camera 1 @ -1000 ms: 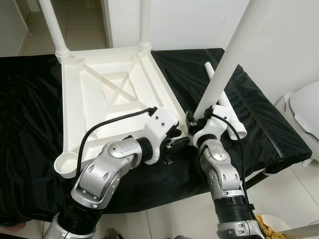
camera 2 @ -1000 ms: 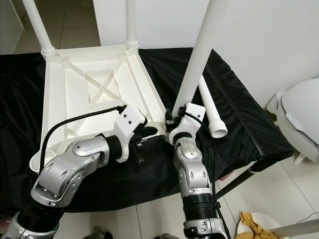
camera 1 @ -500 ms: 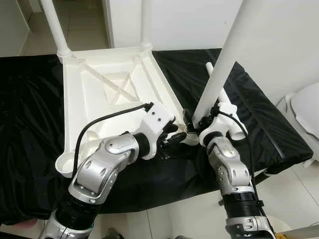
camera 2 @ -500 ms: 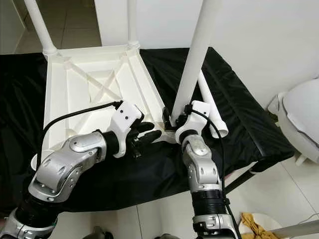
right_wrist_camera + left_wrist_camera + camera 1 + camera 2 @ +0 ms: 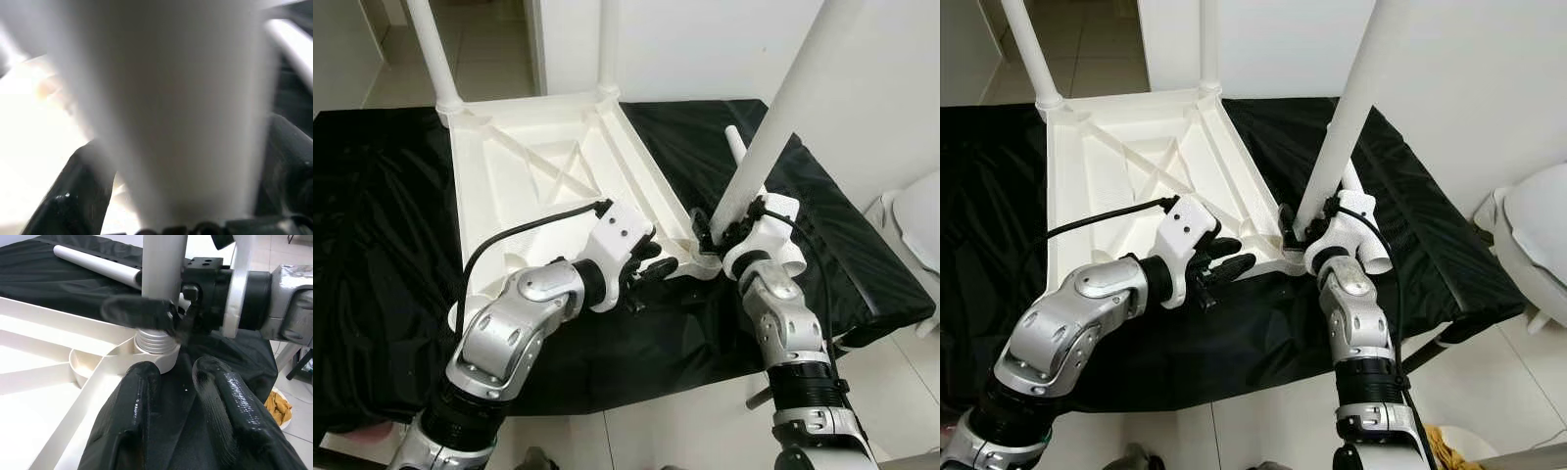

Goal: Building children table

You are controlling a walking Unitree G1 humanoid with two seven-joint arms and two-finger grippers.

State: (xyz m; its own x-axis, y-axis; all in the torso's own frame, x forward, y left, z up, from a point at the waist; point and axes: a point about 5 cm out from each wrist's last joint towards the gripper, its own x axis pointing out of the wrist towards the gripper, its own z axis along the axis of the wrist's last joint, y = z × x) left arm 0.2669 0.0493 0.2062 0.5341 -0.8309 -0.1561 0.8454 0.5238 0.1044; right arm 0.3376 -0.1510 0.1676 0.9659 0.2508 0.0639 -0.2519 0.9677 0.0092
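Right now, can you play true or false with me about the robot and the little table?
1. The table lies upside down on a black cloth. True.
2. The right gripper holds a leg at the near right corner socket. True.
3. The left gripper is clamped on that leg. False: it is open, just beside the corner.
4. All four legs are fitted. False: a spare leg lies loose on the cloth.
5. Two legs stand at the far corners. True.
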